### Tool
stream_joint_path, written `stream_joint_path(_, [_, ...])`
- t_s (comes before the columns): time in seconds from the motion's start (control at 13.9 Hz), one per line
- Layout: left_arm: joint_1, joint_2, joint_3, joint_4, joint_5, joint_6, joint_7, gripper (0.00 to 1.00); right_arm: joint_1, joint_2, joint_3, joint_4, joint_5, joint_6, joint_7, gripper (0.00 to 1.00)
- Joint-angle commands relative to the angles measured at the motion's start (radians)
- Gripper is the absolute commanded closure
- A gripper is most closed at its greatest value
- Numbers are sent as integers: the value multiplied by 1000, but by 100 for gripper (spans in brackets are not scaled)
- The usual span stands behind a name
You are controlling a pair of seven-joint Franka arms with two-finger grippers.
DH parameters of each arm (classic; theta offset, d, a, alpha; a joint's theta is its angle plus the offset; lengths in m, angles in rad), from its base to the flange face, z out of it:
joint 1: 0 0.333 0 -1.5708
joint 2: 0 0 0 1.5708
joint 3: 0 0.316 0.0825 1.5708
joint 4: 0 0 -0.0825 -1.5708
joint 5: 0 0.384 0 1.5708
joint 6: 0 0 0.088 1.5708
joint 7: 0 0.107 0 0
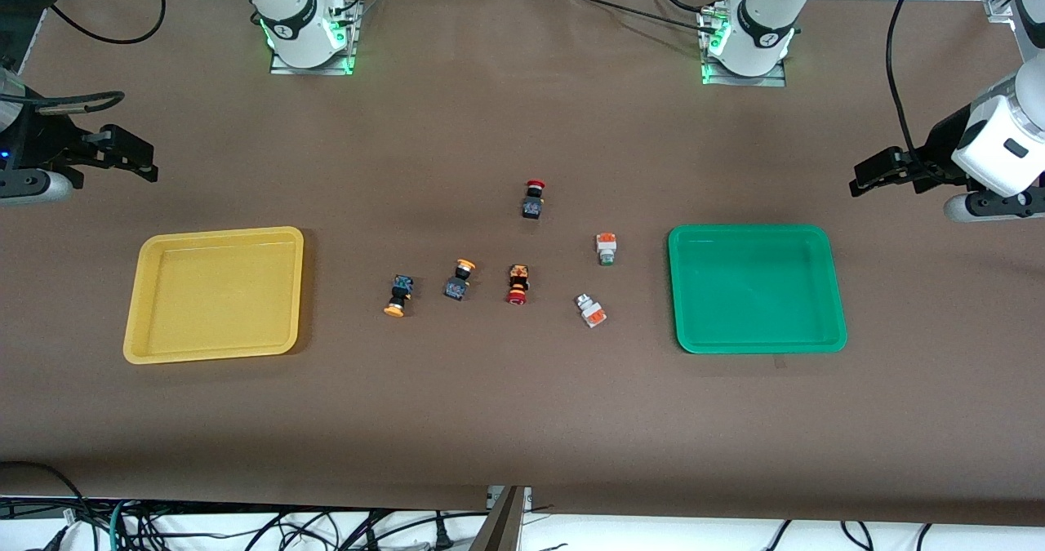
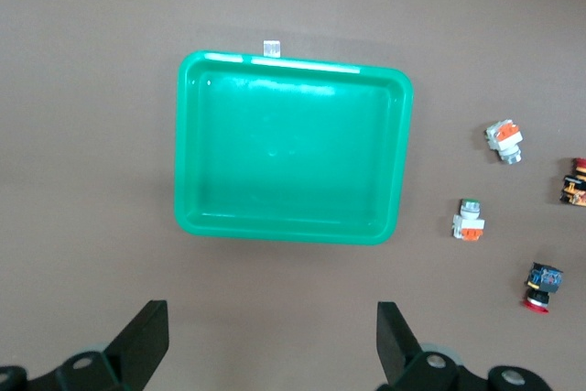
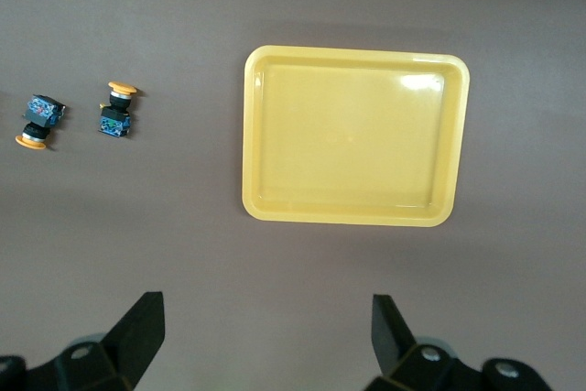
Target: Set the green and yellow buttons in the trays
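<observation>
I see the right pincer [image 1: 135, 159] up over the desk [image 1: 490, 404] at the right arm's end, fingers wide, nothing held. Yellow tray [image 1: 214, 293] sits w/ nothing in it. Two yellow-cap buttons [image 1: 397, 296] [image 1: 460, 280] lie side by side toward mid-desk, then a red-cap one [image 1: 517, 284], another red-cap [image 1: 533, 199] farther from the front cam. Two white-body buttons [image 1: 606, 249] [image 1: 590, 309] lie near the green tray [image 1: 755, 287], also bare. Left pincer [image 1: 878, 171] waits over the left arm's end, fingers wide, holding nothing.
</observation>
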Motion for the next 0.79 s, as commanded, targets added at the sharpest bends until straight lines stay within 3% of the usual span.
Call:
stream_joint_path(0.0, [2,-1,1,-4,36,50,20,0,2,0,-6,7,19,-9,1,0])
stream_joint_path(0.29, [-3,18,-3,19,102,6,45,0,2,8,-6,9,20,5,-11,0])
stream_joint_path(0.72, [-1,42,3,101,116,5,32,0,10,115,-1,6,11,66,-10,0])
